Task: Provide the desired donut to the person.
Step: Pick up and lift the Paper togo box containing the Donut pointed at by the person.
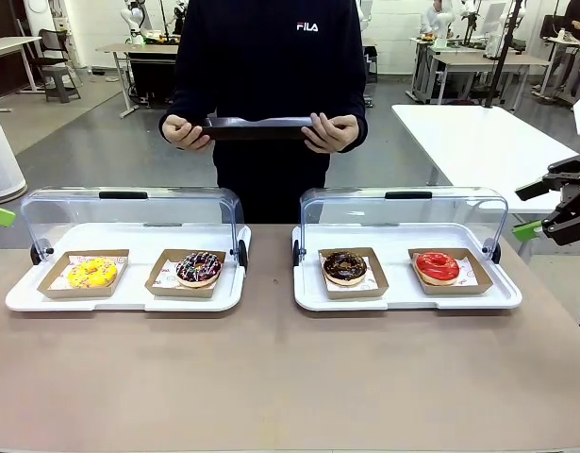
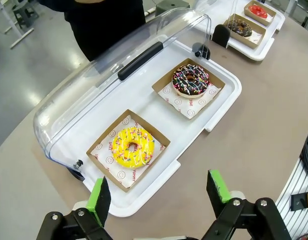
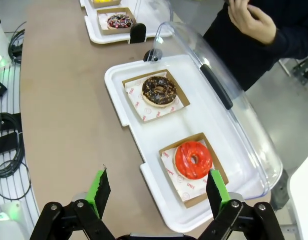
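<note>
Four donuts sit on the brown table [image 1: 271, 377], each in its own brown cardboard boat, two to each of two white serving trays whose clear domed lids are swung up and back. The left gripper [image 2: 159, 192] hangs above the near edge of the left tray [image 2: 221, 107], jaws spread wide and holding nothing; the yellow sprinkled donut [image 2: 132, 146] lies just ahead of its fingertips, slightly toward the left finger, and the chocolate donut with coloured sprinkles [image 2: 191, 80] lies farther ahead on the same tray, with the raised lid [image 2: 108, 85] beyond both. The right gripper [image 3: 156, 187] hovers the same way over the near edge of the right tray [image 3: 214, 115], also fully parted and empty; the red glazed donut [image 3: 193, 159] is just ahead of it, near its right finger, and the chocolate donut with crumb topping [image 3: 159, 90] is farther ahead. One person [image 1: 271, 57] in a dark FILA sweatshirt stands across the table, beyond both trays, well away from either gripper. Both of the person's hands [image 1: 186, 132] grip the ends of one dark flat tray [image 1: 256, 129], held level at waist height.
</note>
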